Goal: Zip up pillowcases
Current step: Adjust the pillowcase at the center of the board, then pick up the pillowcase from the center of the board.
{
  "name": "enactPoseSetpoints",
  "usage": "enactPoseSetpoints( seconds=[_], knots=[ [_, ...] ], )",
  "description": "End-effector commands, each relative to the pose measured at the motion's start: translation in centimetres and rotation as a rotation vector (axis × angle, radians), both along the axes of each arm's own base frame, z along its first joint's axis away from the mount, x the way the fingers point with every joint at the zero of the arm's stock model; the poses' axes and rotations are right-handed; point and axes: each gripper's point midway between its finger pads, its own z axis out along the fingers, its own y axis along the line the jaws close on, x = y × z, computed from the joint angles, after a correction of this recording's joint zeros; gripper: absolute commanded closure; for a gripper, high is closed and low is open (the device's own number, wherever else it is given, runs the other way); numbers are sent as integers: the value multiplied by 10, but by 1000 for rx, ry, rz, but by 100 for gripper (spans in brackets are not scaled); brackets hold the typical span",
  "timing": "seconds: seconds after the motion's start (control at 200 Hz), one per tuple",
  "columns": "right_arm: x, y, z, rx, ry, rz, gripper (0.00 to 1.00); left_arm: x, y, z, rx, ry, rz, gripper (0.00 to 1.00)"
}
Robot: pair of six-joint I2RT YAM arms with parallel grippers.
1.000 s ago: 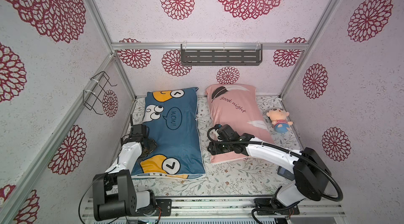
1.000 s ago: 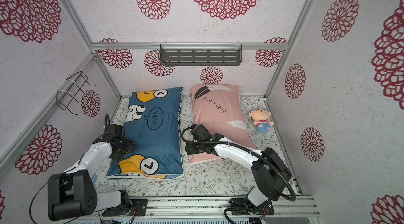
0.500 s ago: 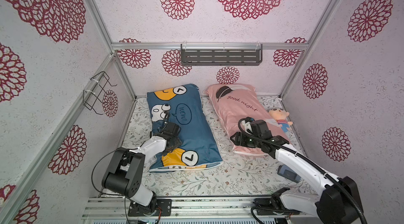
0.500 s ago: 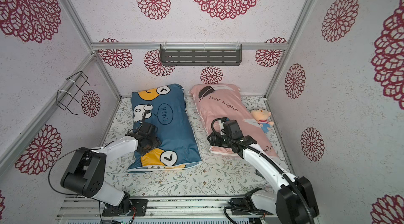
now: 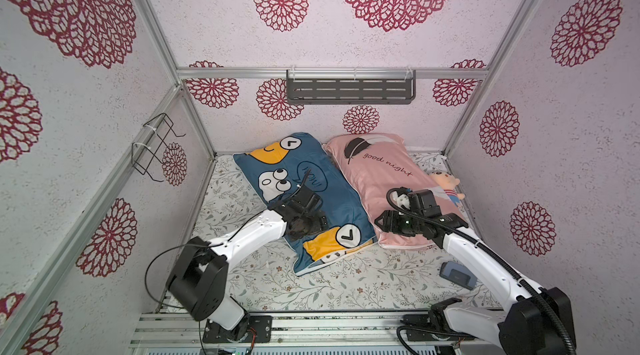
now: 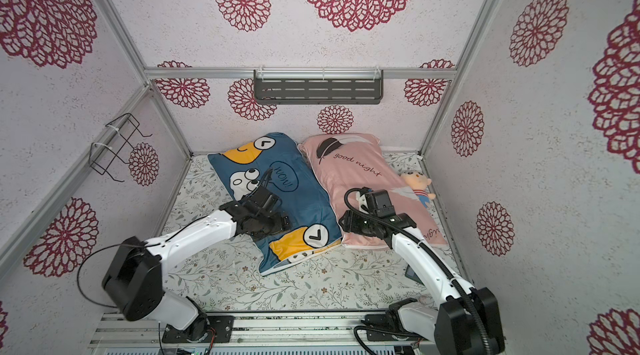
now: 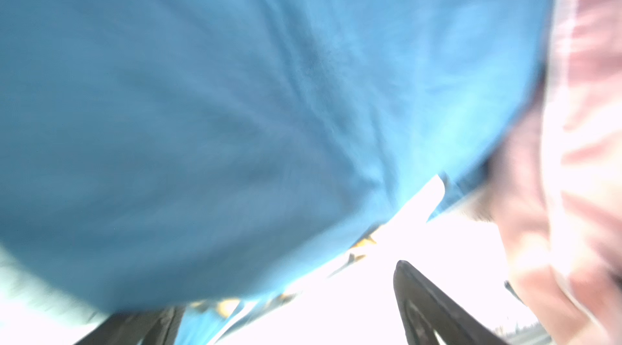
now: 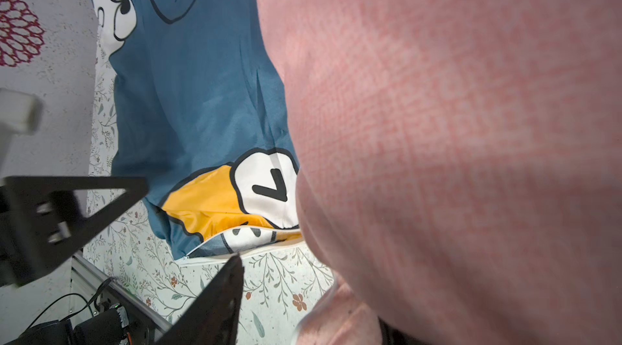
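Far left: wire rack (image 5: 154, 149) on the side wall, well apart from the work.

Next: left gripper (image 5: 311, 227) low over the near half of the blue pillowcase (image 5: 332, 197), by its left edge. Jaws spread wide in the blurred wrist view, dark fingers (image 7: 427, 306) flanking blue cloth. Nothing clamped, as far as can be made out.

Blue pillowcase flat on the floral mat (image 5: 277, 277), long axis slanting from the back wall toward the near right. Mouth at the near short edge, with a pale inner strip (image 8: 215, 256) peeking out. Zip pull not made out.

Key relation, judged: open mouth further along that axis from the left jaws, toward the robot's side. Left arm the nearer one.

Centre right: pink pillowcase (image 5: 377, 176) alongside on the same slant, touching the blue one at the back end and again near the front corner. Its zip hidden.

Right gripper (image 5: 382, 227) at the pink pillowcase's near left corner. Jaws apart, only mat and blue corner between them, no hold.

Right: plush doll (image 5: 446, 185) against the pink pillowcase's far side. Dark flat device (image 5: 457, 273) on the mat beside the right arm. Neither in the way.

Likely snag, judged: pink corner crowding the blue mouth, both grippers near each other there.
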Motion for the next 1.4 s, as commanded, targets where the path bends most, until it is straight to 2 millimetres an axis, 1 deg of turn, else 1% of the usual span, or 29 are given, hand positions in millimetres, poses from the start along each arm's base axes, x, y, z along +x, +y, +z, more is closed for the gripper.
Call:
enactPoseSetpoints(
  seconds=[0.0,0.08,0.135,0.22,0.275,0.36,0.415,0.515,0.58,0.635,0.686,0.736,0.806,0.906,1.016,1.106,1.141,1.201,1.266,1.396],
  knots=[
    [15,0,9,-21,-58,13,37,-44,28,-14,6,104,15,2],
    [15,1,6,-23,-50,17,37,-65,29,-33,-119,140,77,0],
    [14,1,5,-20,-42,23,37,-78,32,-45,-196,164,131,9],
    [11,2,3,-21,-29,32,37,-92,39,-54,-248,169,188,17],
    [10,1,2,-22,-22,33,37,-98,46,-60,-260,162,225,22],
    [8,2,1,-11,-15,32,38,-100,52,-72,-301,142,283,27],
    [7,4,0,6,-11,31,39,-97,54,-78,-333,120,309,34],
    [5,7,1,29,-9,31,39,-90,44,-82,-401,94,290,42],
    [4,6,2,24,-8,27,40,-93,38,-87,-383,120,246,44],
    [3,4,4,17,-7,24,40,-96,35,-93,-363,142,227,48],
    [2,3,5,12,-8,22,40,-97,34,-96,-368,152,223,57],
    [1,2,6,11,-7,18,40,-97,32,-95,-373,154,221,63],
    [-1,1,6,12,-5,15,40,-96,31,-91,-376,151,217,63],
    [-4,0,4,8,1,12,40,-97,30,-84,-378,145,205,58],
    [-2,1,3,5,8,13,40,-98,28,-75,-419,130,213,45],
    [-1,1,5,5,2,15,41,-99,27,-74,-461,113,233,45],
    [-1,0,6,3,0,16,41,-99,27,-76,-459,114,231,48],
    [-1,0,6,-1,0,17,41,-100,28,-81,-446,120,221,59],
    [-1,0,6,-2,1,20,41,-98,22,-79,-469,118,204,70],
    [-5,2,5,12,13,27,43,-94,16,-69,-481,103,181,78]
  ],
)
